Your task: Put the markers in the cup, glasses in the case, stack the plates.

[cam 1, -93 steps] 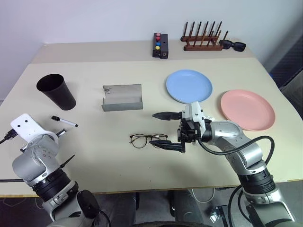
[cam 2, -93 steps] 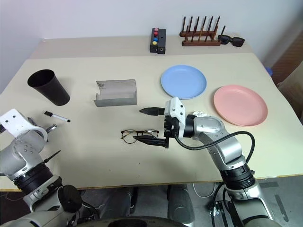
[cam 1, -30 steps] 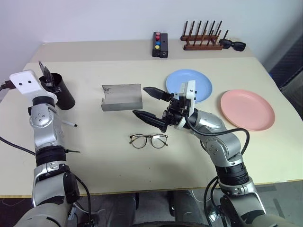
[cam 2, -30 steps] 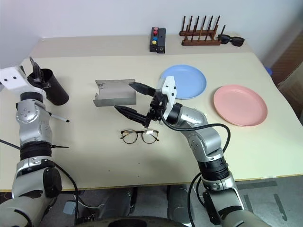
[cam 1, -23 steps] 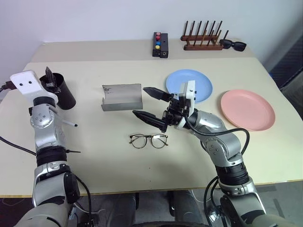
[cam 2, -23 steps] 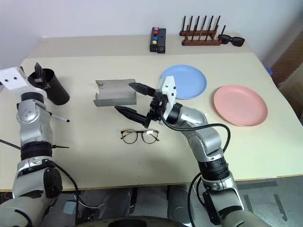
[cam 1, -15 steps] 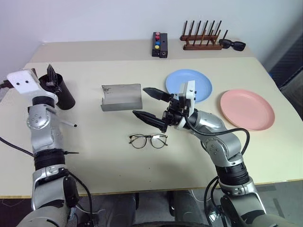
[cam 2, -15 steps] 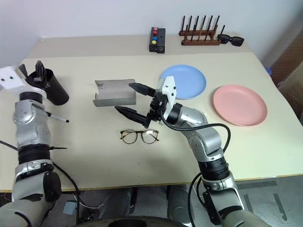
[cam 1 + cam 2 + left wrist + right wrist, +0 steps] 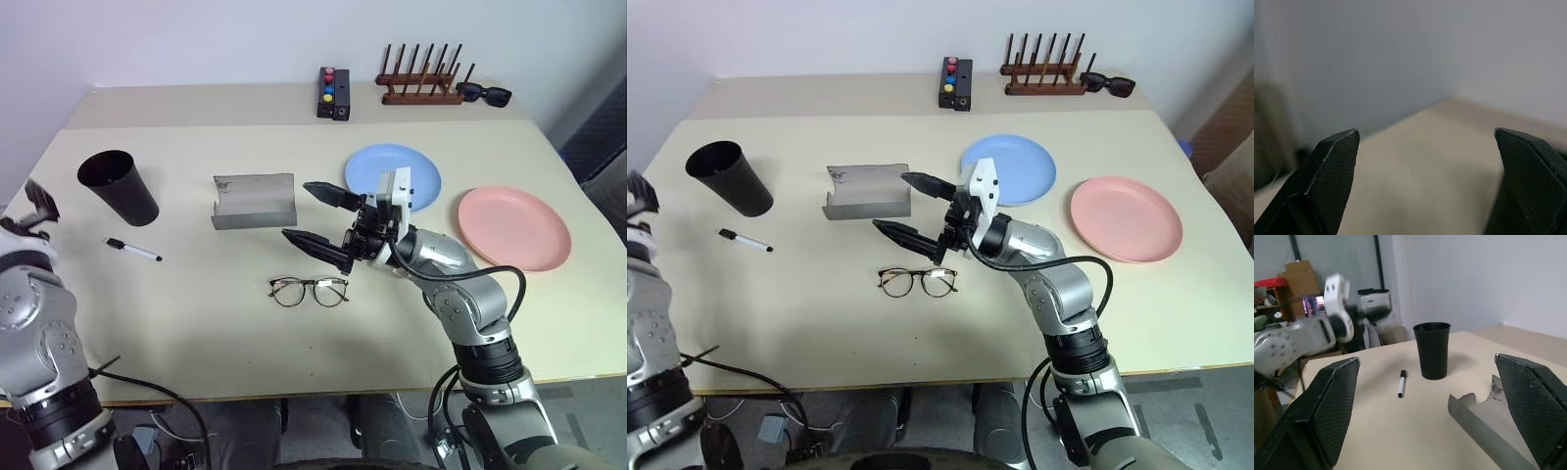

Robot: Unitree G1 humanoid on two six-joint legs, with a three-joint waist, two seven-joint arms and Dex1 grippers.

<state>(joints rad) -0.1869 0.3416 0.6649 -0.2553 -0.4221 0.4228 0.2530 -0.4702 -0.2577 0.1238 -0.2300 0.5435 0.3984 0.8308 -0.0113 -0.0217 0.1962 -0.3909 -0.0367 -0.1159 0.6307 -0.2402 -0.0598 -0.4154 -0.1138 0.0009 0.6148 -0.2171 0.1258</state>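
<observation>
The black cup point(image 9: 118, 186) stands upright at the table's left, with the white marker point(image 9: 133, 251) lying flat just in front of it. The grey case point(image 9: 254, 201) sits open at mid-table. The clear-lens glasses point(image 9: 309, 291) lie in front of the case. My right gripper point(image 9: 296, 211) hovers open above the glasses, empty, pointing left toward the case. The blue plate point(image 9: 392, 178) and the pink plate point(image 9: 513, 227) lie side by side on the right. My left gripper point(image 9: 1425, 132) is open and empty at the table's left edge, apart from the cup.
Along the back of the table stand a black box with coloured buttons point(image 9: 333, 93), a wooden peg rack point(image 9: 419, 83) and black sunglasses point(image 9: 482, 94). The table's front strip point(image 9: 245, 352) is bare.
My left arm has pulled back from the cup to the table's left edge, and its fingers have spread wider. The right gripper has risen and shifted a little; the marker and glasses have stayed put.
</observation>
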